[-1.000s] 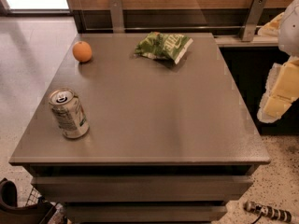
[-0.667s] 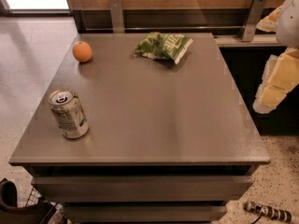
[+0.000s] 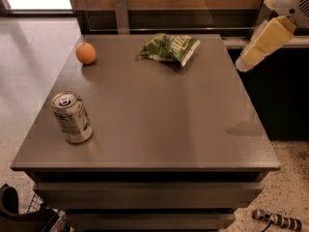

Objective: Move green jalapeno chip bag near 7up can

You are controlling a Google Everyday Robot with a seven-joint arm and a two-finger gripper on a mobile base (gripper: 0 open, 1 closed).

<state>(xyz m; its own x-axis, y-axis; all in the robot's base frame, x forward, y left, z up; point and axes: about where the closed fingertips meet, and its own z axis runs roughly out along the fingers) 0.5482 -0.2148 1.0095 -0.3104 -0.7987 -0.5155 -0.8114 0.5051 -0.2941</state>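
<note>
The green jalapeno chip bag (image 3: 170, 47) lies crumpled at the far middle of the grey table (image 3: 159, 124). The 7up can (image 3: 72, 117) stands upright near the table's front left corner, pull-tab top showing. My gripper (image 3: 247, 61) hangs in the air at the upper right, above the table's far right edge and to the right of the bag. It touches nothing and is far from the can.
An orange (image 3: 85, 53) sits at the far left of the table. A wood-and-glass wall runs behind the table. A dark counter (image 3: 280, 95) stands to the right. Speckled floor lies in front, with a small object (image 3: 276, 219) at the lower right.
My gripper has risen and moved a little left, toward the table's far right edge. The bag, can and orange have not moved.
</note>
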